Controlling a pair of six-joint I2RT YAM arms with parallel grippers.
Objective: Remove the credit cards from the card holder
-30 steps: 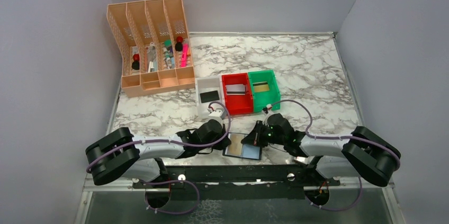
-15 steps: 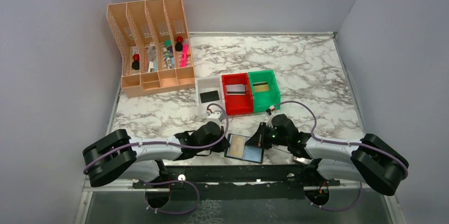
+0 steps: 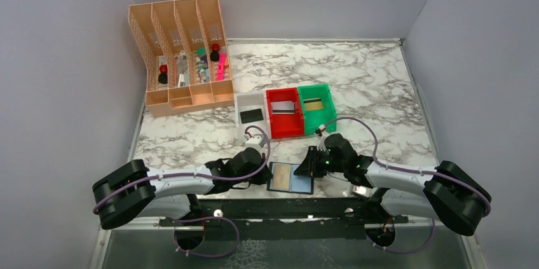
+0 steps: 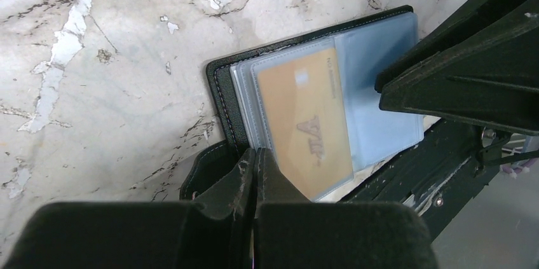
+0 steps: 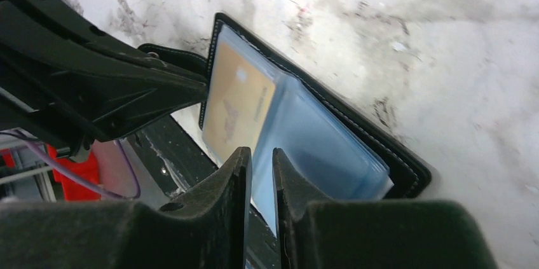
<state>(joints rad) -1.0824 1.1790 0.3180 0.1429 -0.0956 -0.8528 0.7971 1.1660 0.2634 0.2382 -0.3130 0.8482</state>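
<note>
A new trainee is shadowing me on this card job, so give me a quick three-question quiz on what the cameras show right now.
1. True or false: the card holder lies folded shut.
2. Which colour is the card showing in its see-through pocket? A black, B yellowish-gold, C red.
3. Fill in: the black card lies in the ___ bin.

Key: 1 false, it lies open. 2 B. 3 white, the white bin beside the red one.
</note>
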